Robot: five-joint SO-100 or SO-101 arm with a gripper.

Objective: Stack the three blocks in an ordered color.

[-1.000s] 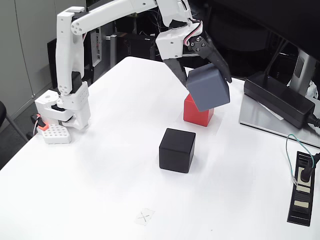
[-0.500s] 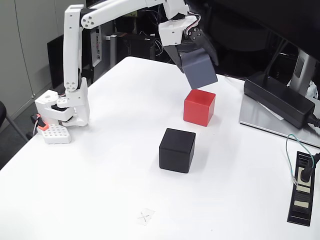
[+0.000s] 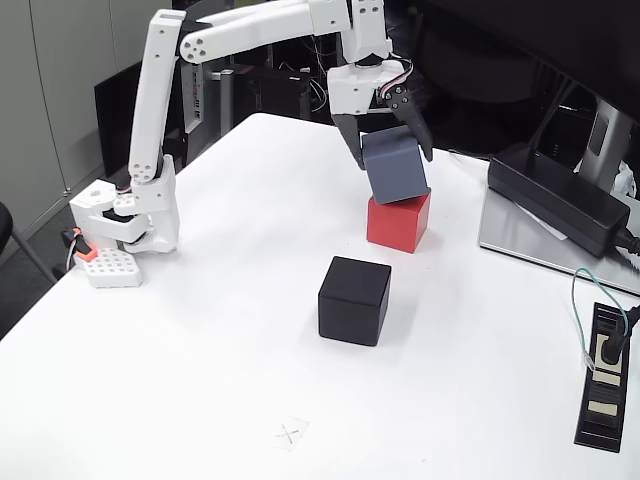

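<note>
White matte tabletop (image 3: pixel 200 330), fixed view. Nearest the camera: a small pencilled cross mark (image 3: pixel 289 434) on the table, and at the right edge a black power strip (image 3: pixel 602 378) with a plug and thin green-white lead.

Next back, near table centre: matte black cube with slightly rounded edges (image 3: pixel 354 299), sitting flat, untouched, well apart from the arm. At left, the white arm base (image 3: pixel 125 222) clamped beside a small white perforated block with an orange part (image 3: pixel 106 266).

Further back: matte red cube (image 3: pixel 398 220), flat on the table, just behind and right of the black one. On it, the matte grey cube (image 3: pixel 395 166), tilted slightly, its lower face touching or very nearly touching the red top; cannot tell whether it rests fully. Black two-finger gripper (image 3: pixel 388 150) is closed on the grey cube, one finger down each side of its upper part.

Step in hand (judgement): placing the grey cube as the second layer on red. About a third to half done; the black cube is not yet stacked.

Next move calls for: levelling the grey cube square over the red one, settling it flat, then parting the fingers and lifting straight up so the stack is not nudged. Risk: released while tilted, it could slide off.

Arm pose: white upper link rises steeply from the base, forearm reaches long and nearly horizontal to the right, wrist bent down so the fingers point at the stack.

Behind: long black power adapter (image 3: pixel 555 198) on a grey plate, dark clutter beyond.
</note>
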